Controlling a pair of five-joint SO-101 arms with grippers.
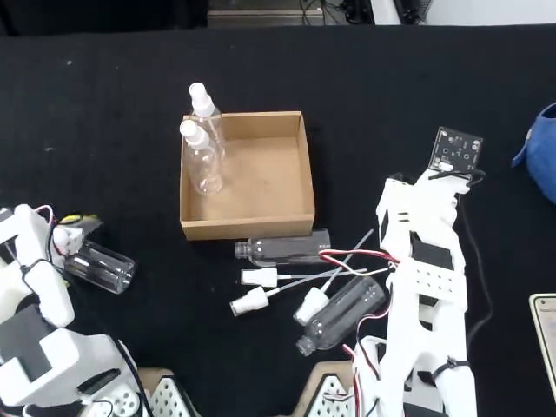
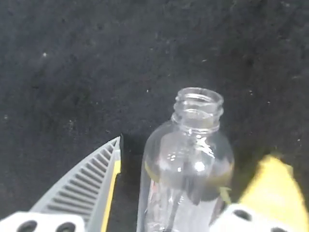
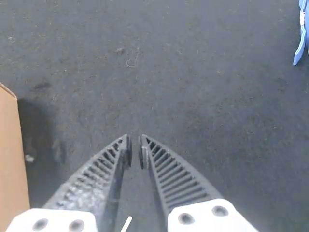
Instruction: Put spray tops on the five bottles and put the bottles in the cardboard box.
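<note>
The cardboard box (image 1: pixel 261 217) stands at the table's middle. Two clear bottles with white spray tops (image 1: pixel 202 158) (image 1: pixel 207 111) stand against its left wall. My left gripper (image 2: pixel 195 152) is open at the near left, one finger (image 2: pixel 99 186) on each side of an uncapped clear bottle (image 2: pixel 186 164), with a gap at the grey finger. The same bottle (image 1: pixel 102 266) lies on the cloth. In front of the box lie two more uncapped bottles (image 1: pixel 285 248) (image 1: pixel 343 314) and three loose spray tops (image 1: pixel 261 278) (image 1: pixel 250 302) (image 1: pixel 313 304). My right gripper (image 3: pixel 134 150) is shut and empty, right of the box (image 3: pixel 9 159).
A black cloth (image 1: pixel 104 113) covers the table. A blue object (image 1: pixel 540 161) sits at the right edge, also seen from the right wrist (image 3: pixel 302 34). Red, white and black cables (image 1: pixel 356 257) run from the right arm (image 1: pixel 426 287) across the bottles in front.
</note>
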